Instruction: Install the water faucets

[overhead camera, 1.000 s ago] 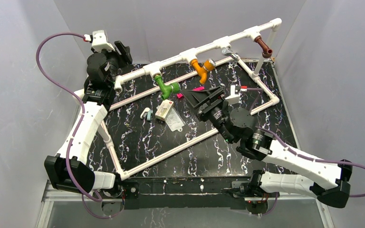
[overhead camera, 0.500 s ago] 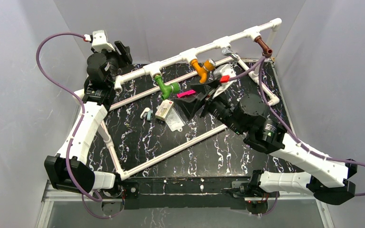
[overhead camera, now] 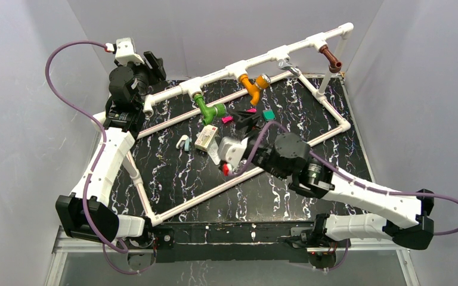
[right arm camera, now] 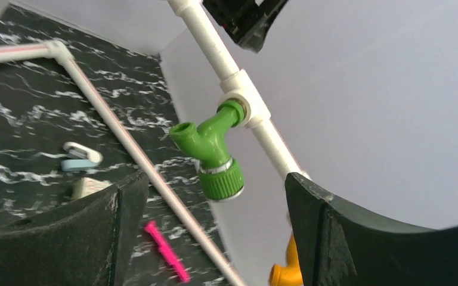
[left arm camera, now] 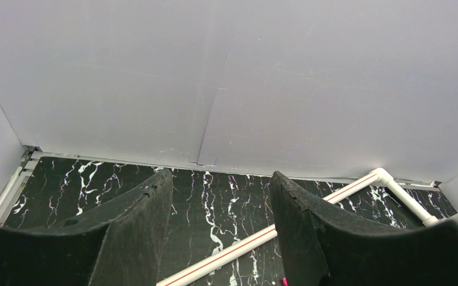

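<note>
- Hanging from the tees of the white pipe rail [overhead camera: 274, 55], the green faucet [overhead camera: 209, 109], orange faucet [overhead camera: 251, 86] and brown faucet [overhead camera: 331, 58] sit exactly where they did a second ago.
- The green faucet's long axis runs from its tee down toward the table [overhead camera: 173, 173], with the open spout lowest and the ribbed cap branching sideways.
- The right gripper [overhead camera: 247, 121] has rolled over and hovers in front of the green faucet. Its fingers are spread wide and grasp nothing.
- The left gripper [left arm camera: 220, 179], off the rail's left end, is unchanged, gaping and empty.
- A green square block [overhead camera: 268, 114] is now uncovered beside the right gripper.
</note>
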